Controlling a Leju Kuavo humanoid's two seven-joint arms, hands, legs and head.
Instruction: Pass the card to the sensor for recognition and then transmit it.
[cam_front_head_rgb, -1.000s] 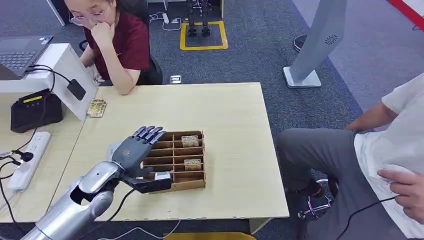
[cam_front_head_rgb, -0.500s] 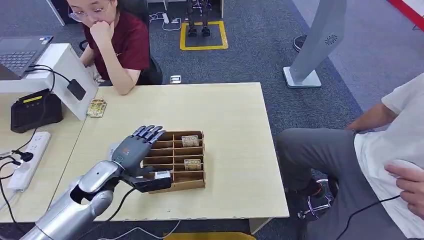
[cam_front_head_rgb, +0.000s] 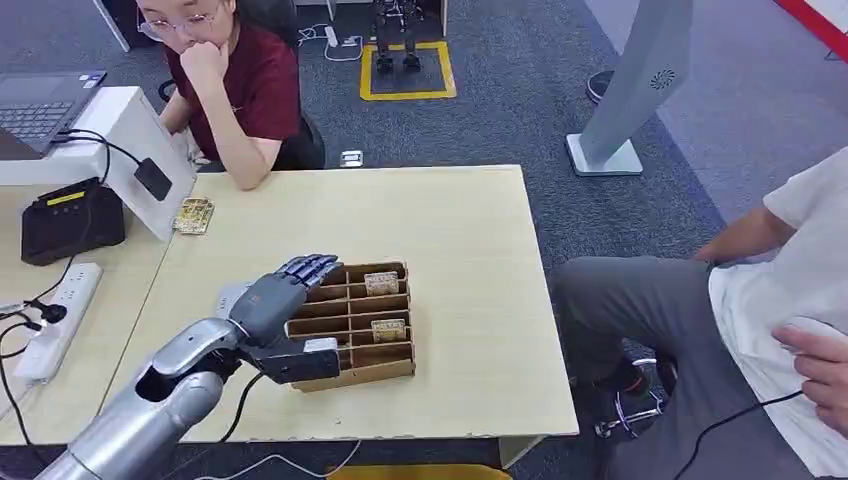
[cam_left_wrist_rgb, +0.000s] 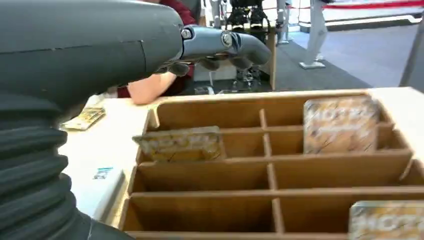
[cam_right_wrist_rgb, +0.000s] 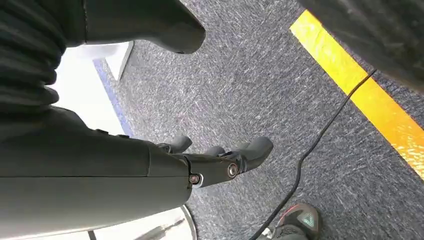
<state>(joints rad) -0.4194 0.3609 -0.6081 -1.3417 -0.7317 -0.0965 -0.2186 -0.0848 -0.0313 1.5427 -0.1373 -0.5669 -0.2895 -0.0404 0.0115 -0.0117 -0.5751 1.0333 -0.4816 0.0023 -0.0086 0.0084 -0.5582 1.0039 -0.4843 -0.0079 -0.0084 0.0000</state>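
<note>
Risk first: left hand (cam_front_head_rgb: 272, 300) hovers over the left edge of the divided wooden tray (cam_front_head_rgb: 398, 371), fingers spread, holding nothing. Thumb sits low against the tray's near-left corner; if it pushes in, the judgement is it shoves the tray instead of pinching a card. Dividers are narrow, so fingers could jam on a wall or tip a card flat. Cards stand in the slots: one in the far row (cam_front_head_rgb: 379, 282), one mid-tray (cam_front_head_rgb: 387, 329); the left wrist view shows another card (cam_left_wrist_rgb: 177, 143) leaning in the slot nearest the fingers. Sensor, likely the black pad (cam_front_head_rgb: 152, 178) on the white stand, is well apart to the far left. Right hand (cam_right_wrist_rgb: 220, 157) hangs over the carpet, fingers loosely curled, nothing in them.

Versus a second ago: left hand has risen a little over the tray, turning slightly; the tray has skewed slightly.
</note>
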